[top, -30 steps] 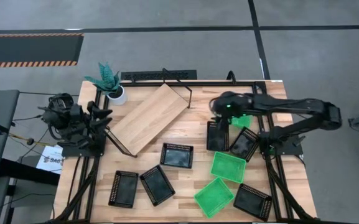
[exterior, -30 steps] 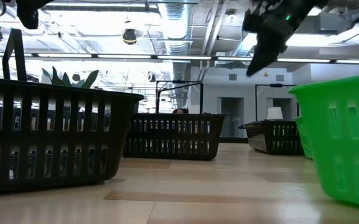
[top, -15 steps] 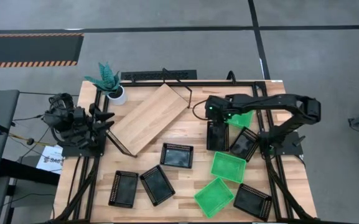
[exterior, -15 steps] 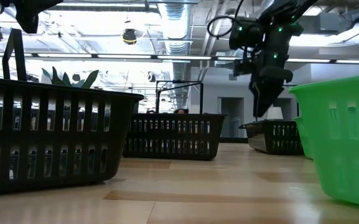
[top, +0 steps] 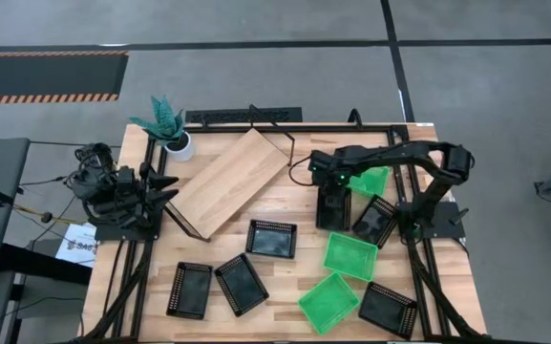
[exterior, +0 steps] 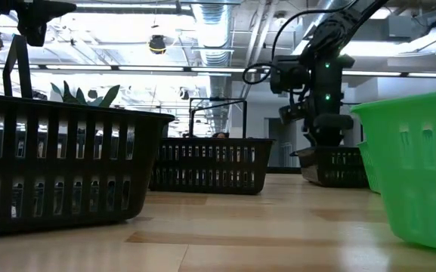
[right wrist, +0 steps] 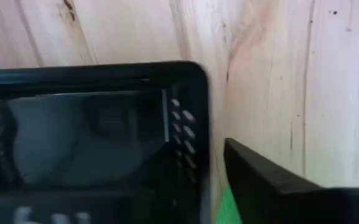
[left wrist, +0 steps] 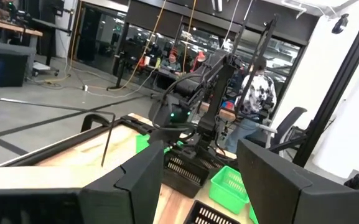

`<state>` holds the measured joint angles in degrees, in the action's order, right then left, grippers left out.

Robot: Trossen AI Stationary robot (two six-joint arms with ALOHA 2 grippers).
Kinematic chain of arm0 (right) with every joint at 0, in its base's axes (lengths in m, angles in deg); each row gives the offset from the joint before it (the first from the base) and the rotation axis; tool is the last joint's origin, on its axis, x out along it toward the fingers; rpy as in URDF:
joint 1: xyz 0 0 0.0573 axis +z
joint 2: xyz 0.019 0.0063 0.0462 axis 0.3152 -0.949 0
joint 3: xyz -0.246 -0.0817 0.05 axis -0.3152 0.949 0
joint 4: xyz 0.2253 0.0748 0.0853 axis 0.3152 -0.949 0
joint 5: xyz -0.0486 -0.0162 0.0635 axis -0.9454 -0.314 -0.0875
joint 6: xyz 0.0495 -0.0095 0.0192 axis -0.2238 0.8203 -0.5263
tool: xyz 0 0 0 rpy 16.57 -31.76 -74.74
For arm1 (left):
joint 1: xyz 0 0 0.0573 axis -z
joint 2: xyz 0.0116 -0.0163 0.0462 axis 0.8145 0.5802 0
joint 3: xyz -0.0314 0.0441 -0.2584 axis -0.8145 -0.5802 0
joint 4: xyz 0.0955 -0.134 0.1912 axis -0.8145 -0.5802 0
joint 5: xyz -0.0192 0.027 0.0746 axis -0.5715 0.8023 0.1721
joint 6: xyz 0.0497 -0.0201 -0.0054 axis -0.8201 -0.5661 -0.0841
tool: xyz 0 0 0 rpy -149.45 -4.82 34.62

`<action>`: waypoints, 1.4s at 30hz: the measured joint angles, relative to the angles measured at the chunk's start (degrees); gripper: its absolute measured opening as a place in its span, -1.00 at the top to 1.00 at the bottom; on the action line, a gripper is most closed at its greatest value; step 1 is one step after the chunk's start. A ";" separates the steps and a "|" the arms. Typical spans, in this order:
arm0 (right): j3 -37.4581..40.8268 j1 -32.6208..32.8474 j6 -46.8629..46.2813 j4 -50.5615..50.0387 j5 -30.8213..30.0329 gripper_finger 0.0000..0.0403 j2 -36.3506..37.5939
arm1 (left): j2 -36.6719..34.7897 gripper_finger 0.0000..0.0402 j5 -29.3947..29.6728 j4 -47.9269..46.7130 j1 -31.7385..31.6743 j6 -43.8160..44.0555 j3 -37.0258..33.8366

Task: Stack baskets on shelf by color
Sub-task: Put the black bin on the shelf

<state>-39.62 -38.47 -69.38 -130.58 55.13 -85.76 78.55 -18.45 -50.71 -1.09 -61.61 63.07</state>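
Showing mesh-sided black basket [right wrist: 98, 137] — glossy floor.

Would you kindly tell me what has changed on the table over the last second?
The right arm has folded inward, and its end effector has swung left and come down over the black basket by the table's right side. Whether it has gripped the rim is unclear. The left end effector stayed beside the shelf, and the shelf and the other baskets, including the green basket, have not moved.

Six black baskets [top: 271, 239] and three green baskets [top: 349, 255] lie scattered beside the seemingly empty shelf [top: 225, 182].
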 joint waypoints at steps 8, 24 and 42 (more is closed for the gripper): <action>-0.31 0.19 -1.19 -1.61 0.10 0.92 1.66 | 0.00 0.03 0.00 -0.46 0.00 -0.27 0.00; -27.90 2.10 0.18 -1.74 -1.56 0.97 6.73 | 0.00 0.03 0.11 -1.09 0.00 -0.59 -0.02; -66.79 5.05 -15.28 5.90 -2.92 0.87 -27.80 | -0.02 0.03 -0.26 -1.09 -0.02 0.50 -0.02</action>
<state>-106.40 -33.42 -84.66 -124.68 52.22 -113.56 78.53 -18.71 -51.81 -1.11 -61.11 63.05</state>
